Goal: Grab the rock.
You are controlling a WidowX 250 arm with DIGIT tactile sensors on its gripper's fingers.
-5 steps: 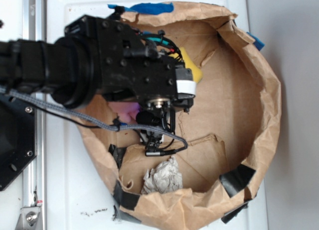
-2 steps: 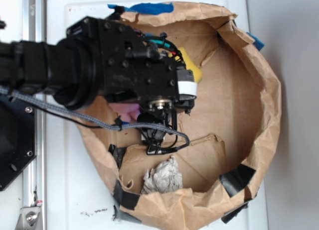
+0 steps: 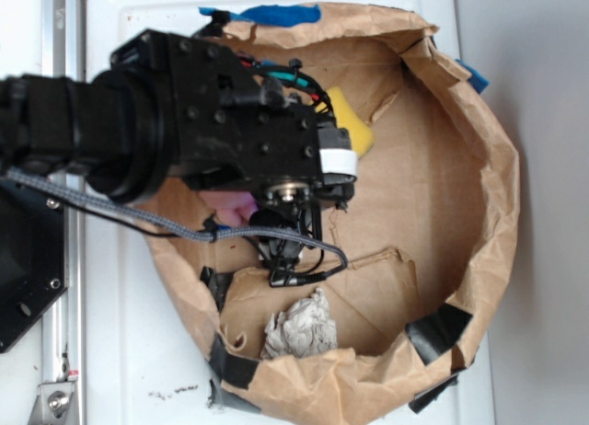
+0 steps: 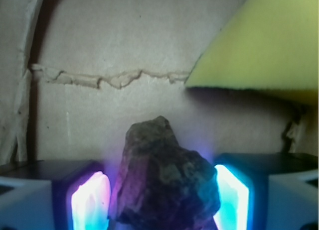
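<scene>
The rock (image 4: 167, 180), a dark brown angular lump, stands between my two glowing pads in the wrist view. It fills the gap, pressed against the cyan right pad (image 4: 232, 200) and meeting the purple left pad (image 4: 92, 202) near its base. My gripper (image 4: 162, 200) is shut on the rock over the brown cardboard floor. In the exterior view the black arm covers the rock, and the gripper (image 3: 281, 250) points down inside the paper ring.
A yellow sponge wedge (image 4: 259, 46) lies close beyond the rock, also showing by the wrist (image 3: 354, 131). A pink toy (image 3: 230, 204) peeks from under the arm. A crumpled grey paper wad (image 3: 299, 326) lies near the front. The brown paper wall (image 3: 488, 167) rings everything.
The arm has shifted slightly left and up in the exterior view. The white finger parts seen below the wrist before are now mostly hidden.
</scene>
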